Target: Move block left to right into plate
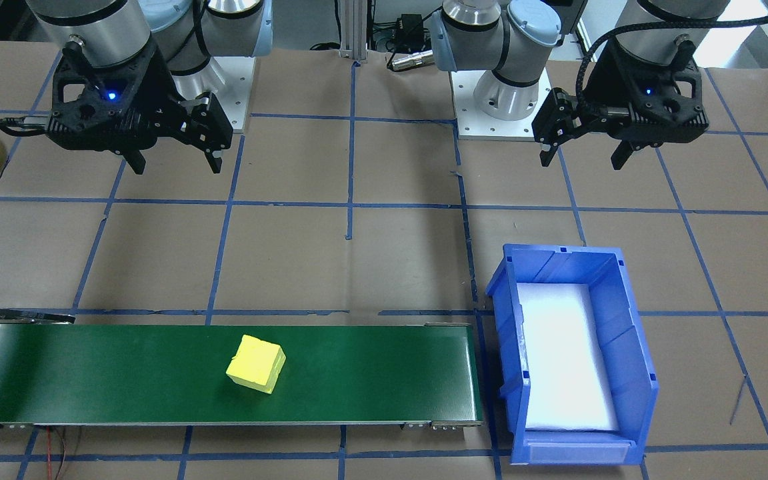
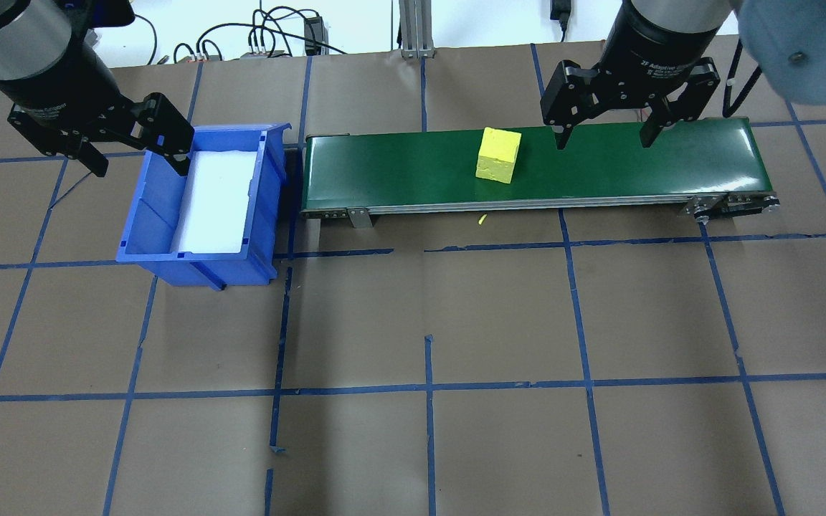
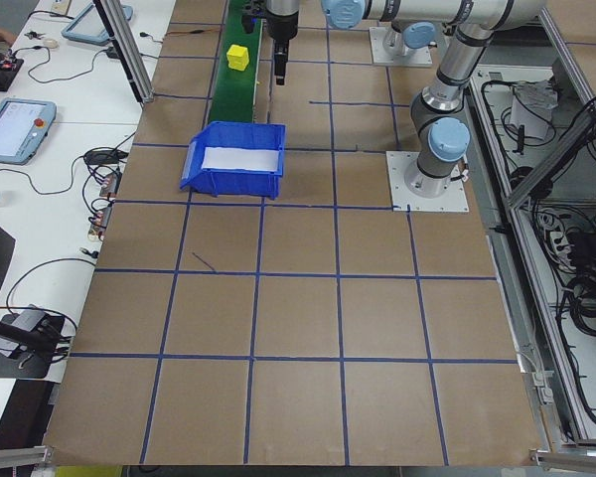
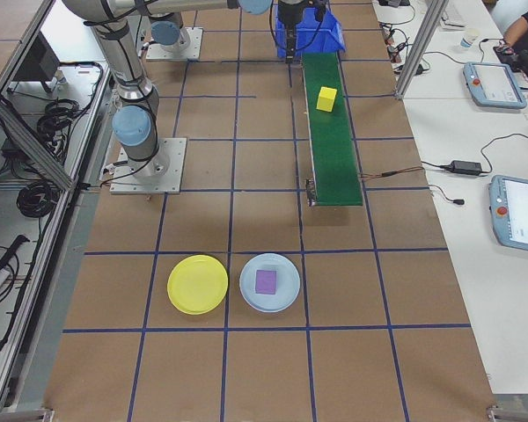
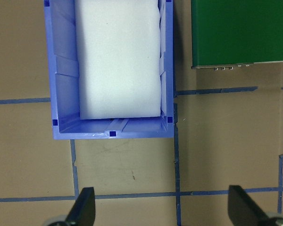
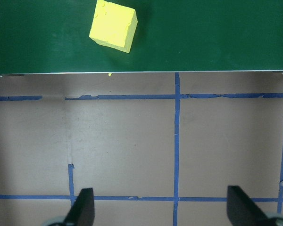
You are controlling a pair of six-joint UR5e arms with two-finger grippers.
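Yellow block [image 2: 499, 155] sitting on green conveyor belt [image 2: 413, 172], near its middle, untouched. Right gripper [image 2: 605, 136] hovering above table beside belt, fingers spread wide, holding nothing. Left gripper [image 2: 138, 159] hanging by blue bin [image 2: 201, 208], fingers also apart, empty. Bin holding only white liner. Yellow plate [image 4: 197, 284] lying well apart past belt's end, beside light blue plate [image 4: 269, 282] carrying purple block [image 4: 266, 281].
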